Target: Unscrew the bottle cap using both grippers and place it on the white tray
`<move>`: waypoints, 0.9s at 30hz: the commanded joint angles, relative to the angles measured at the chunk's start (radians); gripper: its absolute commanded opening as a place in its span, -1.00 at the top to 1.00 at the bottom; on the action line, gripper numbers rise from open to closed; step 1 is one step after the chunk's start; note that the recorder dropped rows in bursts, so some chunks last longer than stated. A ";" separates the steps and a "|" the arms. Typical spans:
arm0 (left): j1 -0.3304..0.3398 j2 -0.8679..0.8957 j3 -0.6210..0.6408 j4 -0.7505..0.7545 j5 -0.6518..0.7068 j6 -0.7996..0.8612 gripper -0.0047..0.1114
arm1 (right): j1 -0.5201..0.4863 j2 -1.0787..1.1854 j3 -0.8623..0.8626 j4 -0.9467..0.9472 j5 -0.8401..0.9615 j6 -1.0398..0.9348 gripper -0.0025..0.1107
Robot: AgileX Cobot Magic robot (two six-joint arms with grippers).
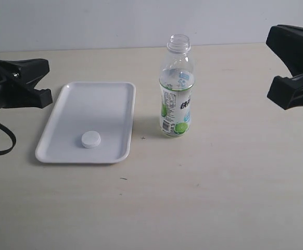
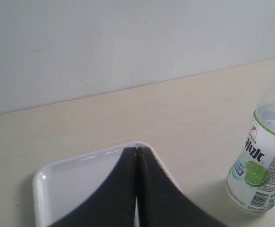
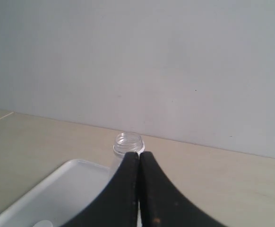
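Small round white plastic screw cap [image 1: 90, 139] lies flat inside the flat rectangular white plastic tray [image 1: 97, 101], toward its near end. The tray rests on the pale beige counter [image 1: 219, 187], left of centre. Small clear plastic drink bottle [image 1: 176, 88] with a green-and-white lime label stands upright just right of the tray, not touching it, its threaded neck uncapped. The left black pincer [image 2: 136, 151] has its fingers pressed together, holding nothing, beside the tray's left edge. The right black pincer [image 3: 139, 154] is likewise together and empty, raised at far right, well apart from the bottle.
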 commanded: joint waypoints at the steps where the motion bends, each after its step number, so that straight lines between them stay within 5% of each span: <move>1: -0.005 -0.007 0.007 -0.011 0.003 -0.008 0.92 | -0.006 -0.005 0.002 0.005 -0.013 -0.011 0.96; 17: -0.005 -0.010 0.007 -0.013 -0.003 0.137 0.92 | -0.006 -0.005 0.002 0.005 -0.013 -0.011 0.96; 27: -0.005 -0.208 0.007 -0.182 0.385 -0.016 0.92 | -0.006 -0.005 0.002 0.005 -0.017 -0.011 0.96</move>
